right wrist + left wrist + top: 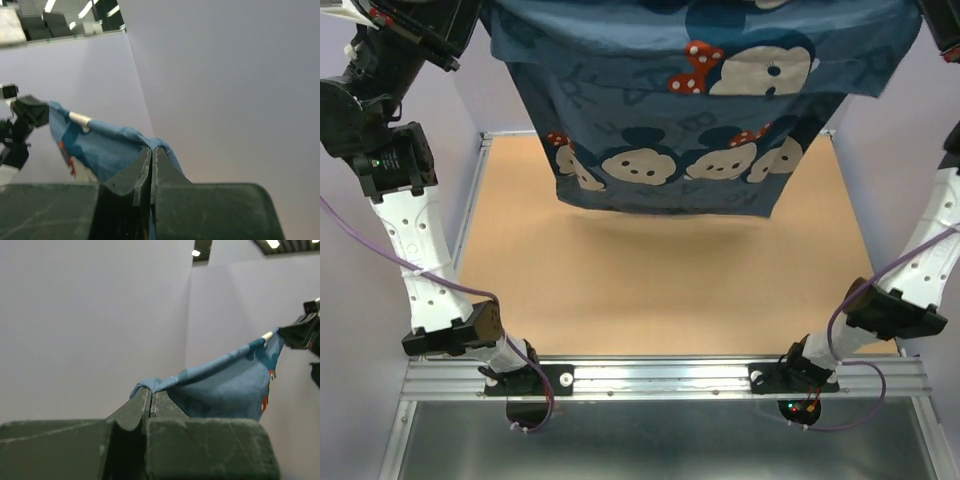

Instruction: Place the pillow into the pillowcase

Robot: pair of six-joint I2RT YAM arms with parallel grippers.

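You have the large floppy blue fabric pillowcase (700,110), printed with cartoon mouse faces and red polka-dot bows, hanging across the top of the overhead frame. It is stretched between both arms and held clear of the tan counter (650,300). Its lower hem hangs over the counter's far half, with a soft shadow beneath it.

Your left claw (151,392) is pinched tight on one upper corner of the cloth. In the left wrist view the fabric bunches at the fingertips in the lower centre and runs up and right toward the other arm.

Your right claw (151,150) is clamped the same way on the opposite corner. Cloth wraps over its tips in the lower centre of its view, and the top edge runs up and left. A small white tab (80,119) sits on that edge at the left of the frame, near the left claw.
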